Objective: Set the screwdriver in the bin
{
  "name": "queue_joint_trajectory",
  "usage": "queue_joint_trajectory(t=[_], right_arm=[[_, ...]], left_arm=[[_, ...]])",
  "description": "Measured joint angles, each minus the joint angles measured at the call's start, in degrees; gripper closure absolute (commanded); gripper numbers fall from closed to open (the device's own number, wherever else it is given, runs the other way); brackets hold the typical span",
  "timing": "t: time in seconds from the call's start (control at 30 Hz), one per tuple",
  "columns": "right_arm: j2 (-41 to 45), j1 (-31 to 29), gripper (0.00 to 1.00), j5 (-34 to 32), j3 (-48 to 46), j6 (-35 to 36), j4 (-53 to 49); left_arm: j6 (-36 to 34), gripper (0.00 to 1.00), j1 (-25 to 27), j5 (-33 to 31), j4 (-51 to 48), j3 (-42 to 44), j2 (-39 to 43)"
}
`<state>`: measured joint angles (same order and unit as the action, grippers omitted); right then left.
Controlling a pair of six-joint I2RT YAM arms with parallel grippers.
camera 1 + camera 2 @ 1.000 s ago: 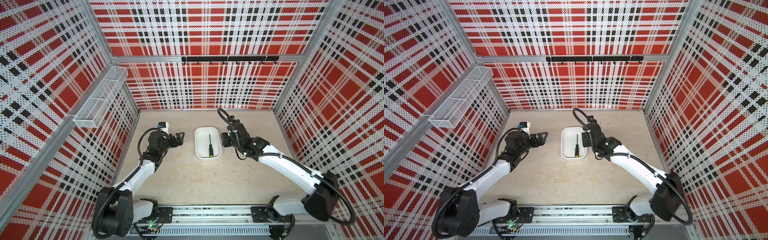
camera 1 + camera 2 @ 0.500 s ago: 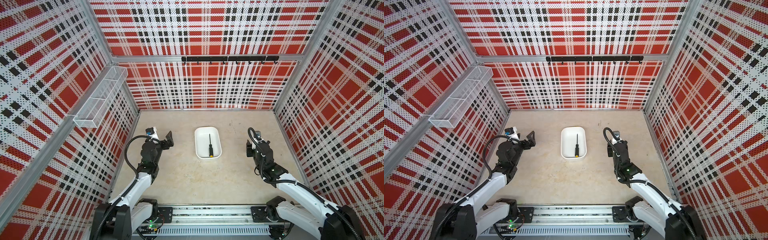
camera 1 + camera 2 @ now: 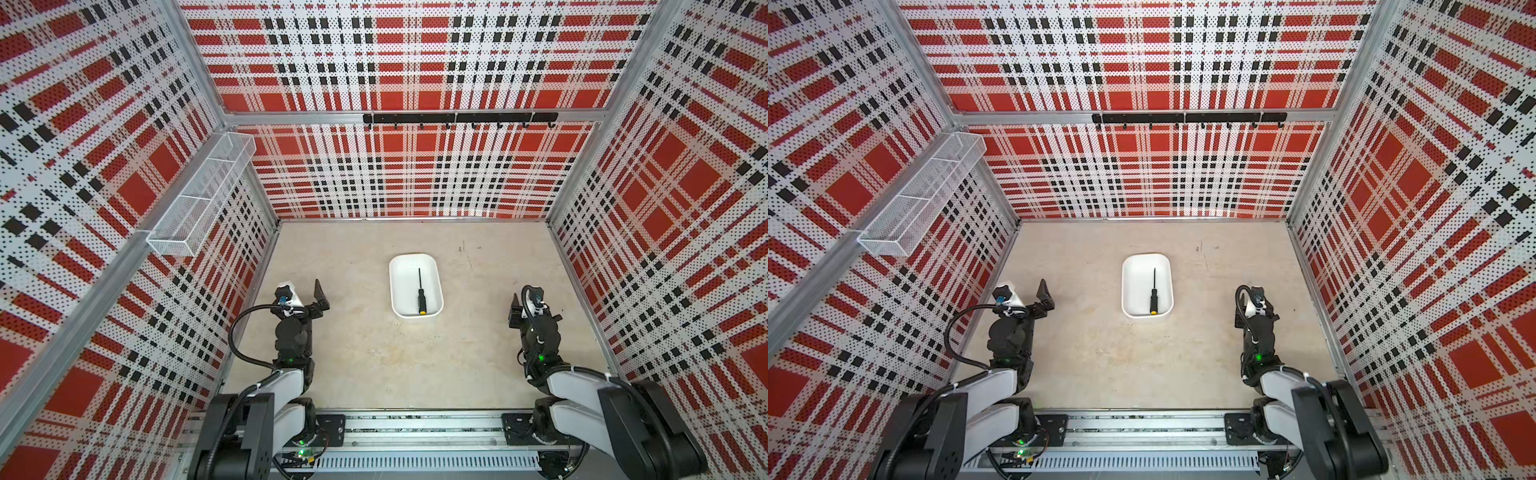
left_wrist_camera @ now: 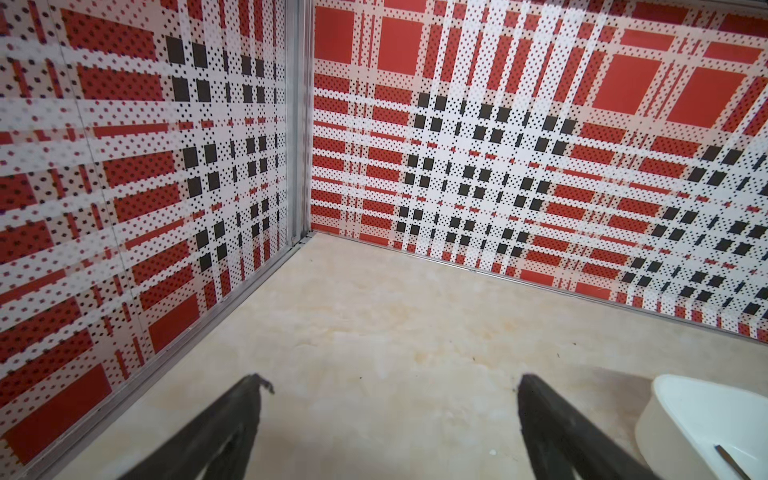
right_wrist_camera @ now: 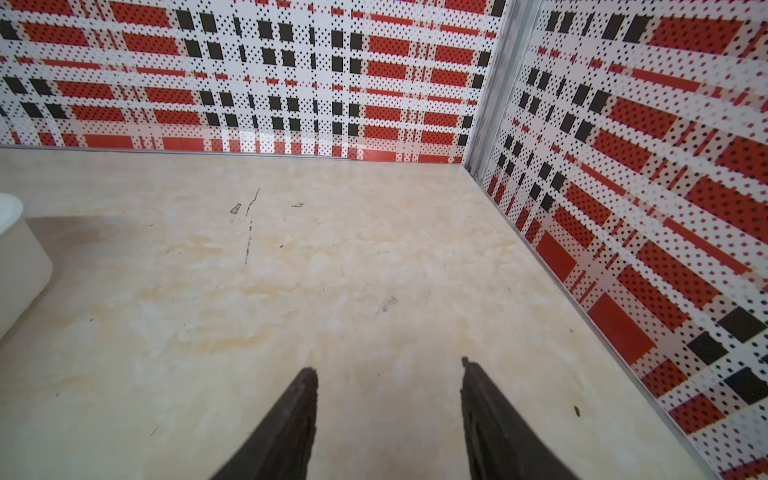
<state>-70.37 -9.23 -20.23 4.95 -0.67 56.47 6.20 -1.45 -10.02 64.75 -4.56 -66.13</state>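
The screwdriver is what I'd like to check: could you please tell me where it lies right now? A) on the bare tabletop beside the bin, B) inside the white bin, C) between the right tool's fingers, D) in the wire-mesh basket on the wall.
B: in both top views the screwdriver lies flat inside the bin, while the right tool is open and empty.

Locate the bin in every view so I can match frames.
Top view: bin mid-floor between the arms, screwdriver lying inside.
Top view: same spot, bin mid-floor.
Left wrist: bin cut off at a frame corner.
Right wrist: only a sliver of the bin wall at the frame edge.
Shared landmark: the plaid back wall, visible in all four.
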Motion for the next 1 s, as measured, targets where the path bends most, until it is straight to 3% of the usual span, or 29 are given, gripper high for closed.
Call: queue_joint_trajectory(t=[0.37, 0.57, 0.67, 1.0], right_arm=[[-20.4, 0.7, 0.39, 1.6, 4.6, 0.9, 19.8], [-21.1, 1.7, 0.36, 2.3, 6.0, 0.5, 19.5], [-20.9, 3.5, 0.36, 4.7, 9.4, -0.4, 15.6], [-20.6, 6.8, 0.2, 10.7, 11.6, -3.0, 9.7]], left_arm=[[-1.7, 0.02, -0.8, 2.5, 17.4, 0.7, -15.0], [-1.8, 0.02, -0.8, 2.8, 21.5, -0.2, -21.4], [-2.3, 0.02, -0.7, 3.3, 17.1, -4.8, -23.6], [-3.1, 0.02, -0.1, 3.1, 15.2, -7.6, -23.6]])
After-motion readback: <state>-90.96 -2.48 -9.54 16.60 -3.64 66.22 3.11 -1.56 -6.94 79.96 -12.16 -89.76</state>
